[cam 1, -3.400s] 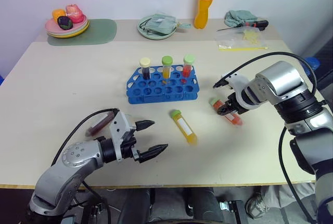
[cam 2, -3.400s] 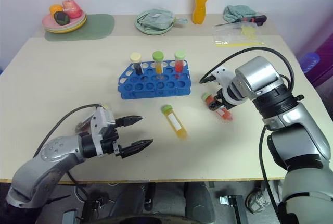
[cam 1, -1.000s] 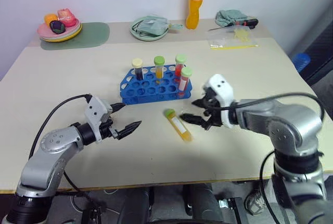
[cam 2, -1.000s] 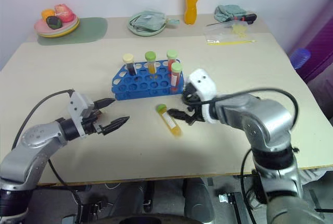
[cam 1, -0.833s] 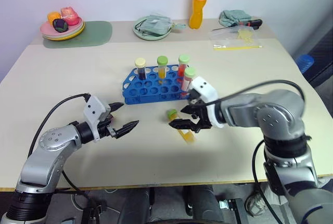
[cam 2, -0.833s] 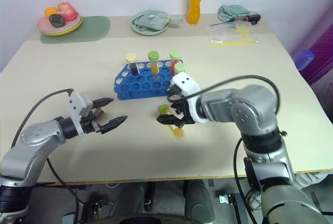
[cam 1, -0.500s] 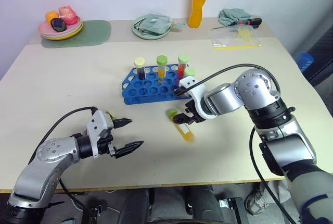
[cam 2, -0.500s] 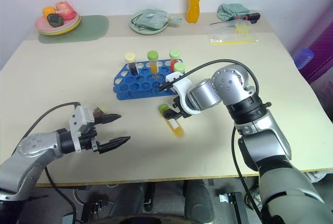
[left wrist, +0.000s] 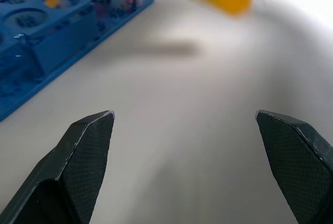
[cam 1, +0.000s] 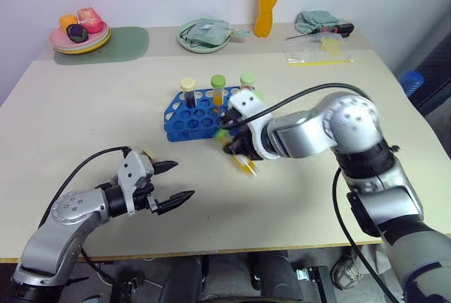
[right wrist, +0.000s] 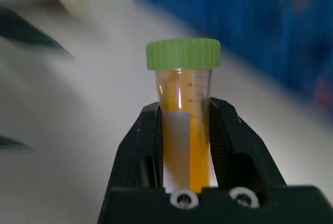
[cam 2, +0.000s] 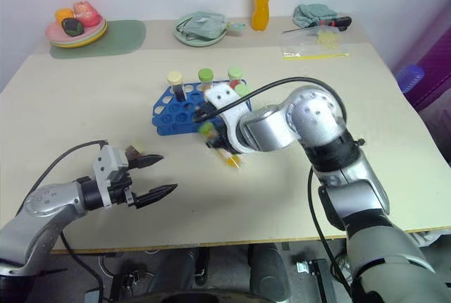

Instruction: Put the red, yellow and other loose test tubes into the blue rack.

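The blue rack [cam 1: 189,114] stands mid-table with a dark tube [cam 1: 187,92], a yellow tube [cam 1: 218,89] and a red tube [cam 1: 246,82] upright in its back row. Just in front of the rack's right end, my right gripper [cam 1: 236,146] is shut on the yellow test tube [right wrist: 183,109] with a green cap, holding it tilted above the table. In the right wrist view the fingers [right wrist: 143,146] clamp the tube's body below the cap. My left gripper [cam 1: 176,182] hovers open and empty near the table's front left, pointing toward the rack [left wrist: 47,41].
Along the back edge are a plate of toy fruit [cam 1: 81,35] on a green mat [cam 1: 127,41], a green plate with a cloth [cam 1: 204,35], an orange bottle [cam 1: 265,7], a plastic bag [cam 1: 320,53] and a screwdriver by a rag [cam 1: 320,22].
My right gripper has shut on the yellow tube and lifted it off the table, up and left toward the rack. The left gripper drew back slightly, then stayed still and open.
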Robot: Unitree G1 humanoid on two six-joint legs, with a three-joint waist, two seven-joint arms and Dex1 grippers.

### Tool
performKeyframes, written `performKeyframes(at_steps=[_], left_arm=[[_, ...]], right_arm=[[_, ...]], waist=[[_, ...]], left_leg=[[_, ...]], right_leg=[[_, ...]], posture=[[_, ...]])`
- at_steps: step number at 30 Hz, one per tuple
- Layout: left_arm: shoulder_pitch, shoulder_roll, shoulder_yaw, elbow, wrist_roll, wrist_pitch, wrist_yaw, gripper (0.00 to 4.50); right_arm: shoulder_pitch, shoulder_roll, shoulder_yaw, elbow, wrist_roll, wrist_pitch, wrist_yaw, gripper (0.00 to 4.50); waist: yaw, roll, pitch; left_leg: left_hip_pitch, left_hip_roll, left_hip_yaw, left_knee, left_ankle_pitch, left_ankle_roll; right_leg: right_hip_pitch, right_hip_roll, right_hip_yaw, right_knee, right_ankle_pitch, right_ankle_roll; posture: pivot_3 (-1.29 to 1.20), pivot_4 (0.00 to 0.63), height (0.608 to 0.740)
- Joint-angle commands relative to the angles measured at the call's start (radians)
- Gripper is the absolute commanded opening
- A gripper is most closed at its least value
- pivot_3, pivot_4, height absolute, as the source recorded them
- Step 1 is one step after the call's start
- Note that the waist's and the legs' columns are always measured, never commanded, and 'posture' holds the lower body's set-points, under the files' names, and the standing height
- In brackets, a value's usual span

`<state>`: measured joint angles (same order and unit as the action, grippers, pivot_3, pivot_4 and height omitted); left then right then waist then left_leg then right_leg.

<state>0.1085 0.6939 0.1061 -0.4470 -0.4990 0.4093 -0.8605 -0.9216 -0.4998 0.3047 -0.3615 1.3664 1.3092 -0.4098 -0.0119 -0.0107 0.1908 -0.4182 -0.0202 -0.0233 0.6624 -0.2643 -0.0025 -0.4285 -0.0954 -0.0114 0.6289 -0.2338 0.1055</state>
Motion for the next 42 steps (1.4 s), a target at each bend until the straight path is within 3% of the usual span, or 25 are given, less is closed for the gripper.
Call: performKeyframes(at_steps=[1,3,7,12,25,42], left_arm=[[-0.008,-0.027,0.017,-0.041,-0.004,-0.006,0.042,4.5],[-0.036,-0.061,0.01,-0.043,-0.01,-0.008,0.077,4.5],[-0.077,-0.102,-0.016,-0.039,-0.001,-0.004,0.112,4.5],[-0.11,-0.121,-0.047,-0.07,0.005,0.02,0.15,4.5],[-0.117,-0.096,-0.018,-0.131,-0.029,0.092,0.185,4.5],[-0.141,-0.088,-0.007,-0.148,-0.044,0.124,0.202,4.5]], right_arm=[[0.102,-0.08,0.102,-0.166,-0.47,-0.445,0.323,0.74],[0.203,0.003,0.123,-0.026,-0.671,-0.708,0.369,0.74],[0.263,0.189,0.101,0.251,-0.929,-1.025,0.366,0.74],[0.277,0.353,0.074,0.442,-1.043,-1.223,0.463,0.74],[0.326,0.458,-0.022,0.564,-1.199,-1.323,0.549,0.74],[0.341,0.534,-0.075,0.674,-1.276,-1.399,0.629,0.74]], waist=[[0.002,0.0,0.0],[-0.003,-0.001,-0.001],[-0.008,-0.001,0.0],[-0.007,-0.001,0.0],[-0.005,0.0,0.0],[-0.007,0.0,0.0]], left_leg=[[0.0,0.0,0.0,0.0,0.0,0.0],[0.0,-0.001,0.001,0.001,0.0,0.0],[0.005,0.0,0.004,0.002,0.0,-0.001],[0.006,0.001,0.003,0.0,0.001,-0.001],[0.006,0.001,0.003,-0.001,0.001,-0.002],[0.008,0.001,0.003,-0.001,0.001,-0.002]], right_leg=[[0.0,0.0,0.0,-0.001,0.0,0.0],[0.001,0.0,0.0,-0.002,-0.001,0.0],[0.003,0.002,0.002,0.001,0.0,0.001],[0.002,0.003,0.004,0.003,0.0,0.0],[0.002,0.002,0.004,0.002,0.0,0.0],[0.003,0.002,0.004,0.003,0.0,0.0]], posture=[[0.0,0.15,0.74],[0.0,0.15,0.74],[0.0,0.15,0.74],[0.0,0.15,0.74],[0.0,0.15,0.74],[0.0,0.15,0.74]])
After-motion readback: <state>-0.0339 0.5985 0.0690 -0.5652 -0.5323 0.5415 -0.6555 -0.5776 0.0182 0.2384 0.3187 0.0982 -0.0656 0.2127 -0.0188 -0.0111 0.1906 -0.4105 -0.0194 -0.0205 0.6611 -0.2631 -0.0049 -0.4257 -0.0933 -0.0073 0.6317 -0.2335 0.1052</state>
